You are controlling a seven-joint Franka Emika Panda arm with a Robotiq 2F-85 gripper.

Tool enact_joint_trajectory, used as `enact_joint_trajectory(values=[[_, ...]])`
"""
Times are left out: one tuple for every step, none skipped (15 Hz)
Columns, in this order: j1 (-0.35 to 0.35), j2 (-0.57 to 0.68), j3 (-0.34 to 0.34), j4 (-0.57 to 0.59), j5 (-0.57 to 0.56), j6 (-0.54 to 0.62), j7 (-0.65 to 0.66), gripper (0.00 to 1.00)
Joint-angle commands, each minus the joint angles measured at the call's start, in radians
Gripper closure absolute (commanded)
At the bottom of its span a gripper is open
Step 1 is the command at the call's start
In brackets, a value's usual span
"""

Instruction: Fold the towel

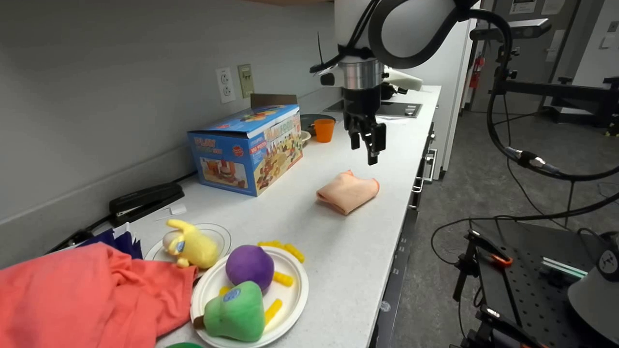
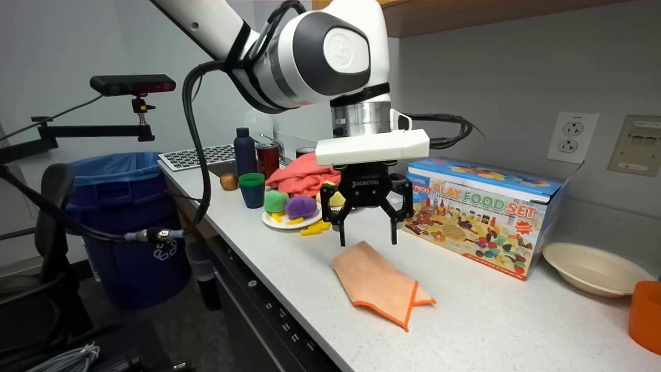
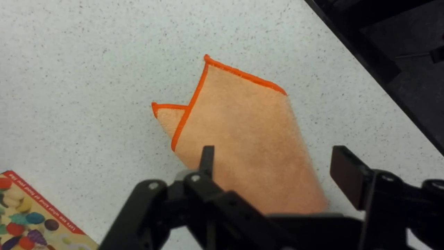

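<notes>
From the towel (image 1: 348, 193), folded askew on the counter (image 1: 333, 256) in an exterior view, I find red cloth (image 1: 92, 295) at 8 o'clock, cut off left. I can't see into the box (image 1: 247, 150) at 10. At 7:30 a plate (image 1: 290, 299) holds green toy (image 1: 237, 313), purple toy (image 1: 250, 267), yellow sticks (image 1: 273, 311); at 11 the box hides most of a bowl (image 1: 305, 138). My claw (image 2: 368, 241) hangs near 12, 2 fingers spread, masking the towel's lower end in wrist view.
</notes>
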Motion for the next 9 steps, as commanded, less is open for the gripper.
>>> enact_joint_trajectory(values=[[0.018, -0.006, -0.001, 0.028, 0.066, -0.011, 0.137, 0.0], [0.021, -0.007, 0.001, 0.037, 0.076, -0.002, 0.181, 0.0], [0.025, -0.007, 0.004, 0.048, 0.079, -0.002, 0.221, 0.0], [0.029, -0.008, 0.008, 0.06, 0.075, 0.006, 0.276, 0.0], [0.033, -0.006, 0.014, 0.076, 0.055, 0.006, 0.343, 0.0], [0.035, -0.006, 0.02, 0.087, 0.039, 0.017, 0.414, 0.0], [0.031, 0.0, 0.007, 0.064, 0.051, 0.01, 0.315, 0.0], [0.035, 0.0, 0.012, 0.076, 0.049, 0.011, 0.357, 0.0], [0.037, 0.0, 0.014, 0.083, 0.048, 0.011, 0.379, 0.0]])
